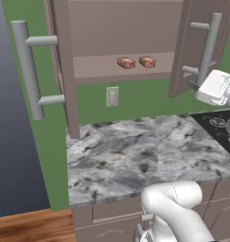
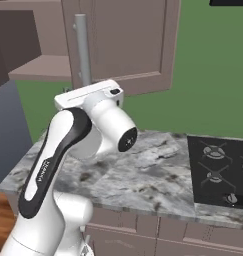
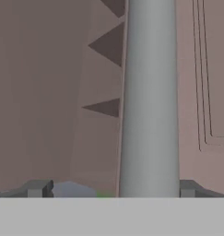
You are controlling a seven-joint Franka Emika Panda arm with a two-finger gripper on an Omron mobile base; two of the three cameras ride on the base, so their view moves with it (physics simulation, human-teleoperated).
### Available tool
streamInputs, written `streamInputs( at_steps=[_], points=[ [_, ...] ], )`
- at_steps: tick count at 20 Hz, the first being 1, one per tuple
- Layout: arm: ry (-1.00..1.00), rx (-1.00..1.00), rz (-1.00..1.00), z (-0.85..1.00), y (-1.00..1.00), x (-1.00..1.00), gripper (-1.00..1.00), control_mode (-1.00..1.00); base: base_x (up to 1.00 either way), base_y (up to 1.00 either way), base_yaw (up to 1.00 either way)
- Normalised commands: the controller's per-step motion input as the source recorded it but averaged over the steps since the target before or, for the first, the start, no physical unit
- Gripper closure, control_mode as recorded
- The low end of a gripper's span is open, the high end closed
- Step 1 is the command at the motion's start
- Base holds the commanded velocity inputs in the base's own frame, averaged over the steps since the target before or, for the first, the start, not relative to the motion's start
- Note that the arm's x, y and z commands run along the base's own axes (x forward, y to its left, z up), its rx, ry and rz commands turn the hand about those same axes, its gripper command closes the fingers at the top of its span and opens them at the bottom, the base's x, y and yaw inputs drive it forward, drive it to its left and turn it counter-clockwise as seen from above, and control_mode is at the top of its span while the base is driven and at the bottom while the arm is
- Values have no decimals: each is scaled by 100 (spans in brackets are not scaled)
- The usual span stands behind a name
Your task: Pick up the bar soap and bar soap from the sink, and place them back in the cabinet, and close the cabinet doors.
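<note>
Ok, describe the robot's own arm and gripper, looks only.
The arm is glossy white with rounded, tube-like links, a black band with small grey lettering down one link, and a dark round joint cap with a small white mark. The hand is a flat white block. The gripper has two small, dark grey, squared finger tips.

Two bar soaps [image 1: 126, 62] [image 1: 147, 61] lie side by side on the shelf inside the cabinet [image 1: 121, 28], near its front edge. Both cabinet doors [image 1: 62, 66] [image 1: 201, 47] stand open. The counter [image 1: 145, 156] lies below, with the stovetop [image 1: 219, 126] at its right end.
</note>
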Motion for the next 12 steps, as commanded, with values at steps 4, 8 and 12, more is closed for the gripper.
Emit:
streamInputs(
  at_steps=[4, 8, 12],
  points=[
    [0, 0, -12, 0, 28, 42, -100, -100, 0, 0, 0],
    [0, 0, -16, 0, 28, 42, -100, -100, 0, 0, 0],
    [-1, 0, -19, 0, 22, 38, -100, -100, 0, 0, 0]
  ],
)
